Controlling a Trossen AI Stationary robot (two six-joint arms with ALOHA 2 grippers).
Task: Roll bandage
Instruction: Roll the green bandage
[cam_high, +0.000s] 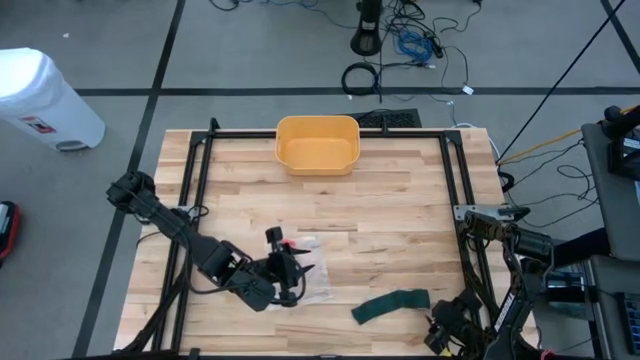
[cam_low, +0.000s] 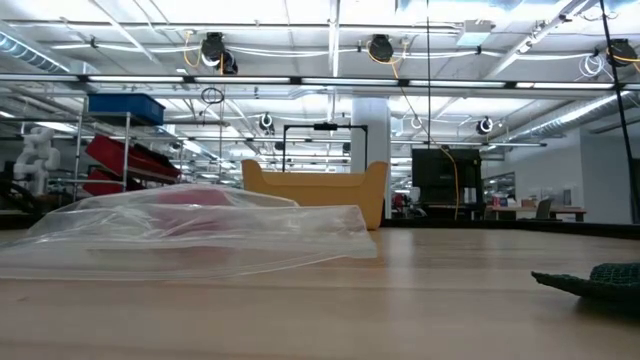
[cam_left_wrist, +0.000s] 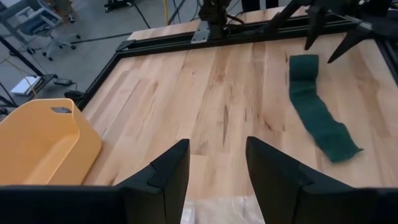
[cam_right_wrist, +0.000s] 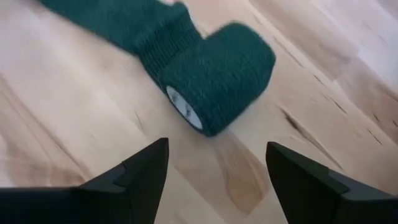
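A: Logging what we have. Green bandage (cam_high: 390, 306) lies on the table (cam_high: 400, 220) near the front edge, right of centre. 1 end is wound into a small roll (cam_right_wrist: 217, 78), the rest trails flat as a loose tail (cam_left_wrist: 323, 124).

B: Agreed. So we judge the rolling as well along: most of the strip is wound, only a short tail is still laid out.

A: Right gripper (cam_right_wrist: 217, 180) sits low at the near right corner, just beside the rolled end. Its jaws stand wide apart with nothing between them. No contact with the bandage that we can see.

B: And the left?

A: Left gripper (cam_left_wrist: 217, 171) is near the front, left of centre, over a clear plastic bag (cam_high: 310, 270). Its jaws are parted with bare wood showing between them. We see the bag's edge well below the fingers (cam_left_wrist: 171, 177), and they do not touch it. Nothing is gripped as far as we can see.

B: The bag has something red inside, per the low view. We cannot make out what.

A: Yellow bin (cam_high: 317, 145) stands at the far edge, centre, well apart from both arms.

B: What is left, then?

A: Only the short loose tail, in our judgement. The roll must be taken up or pushed along the tail until the whole strip is wound. Right gripper looks best placed for that.
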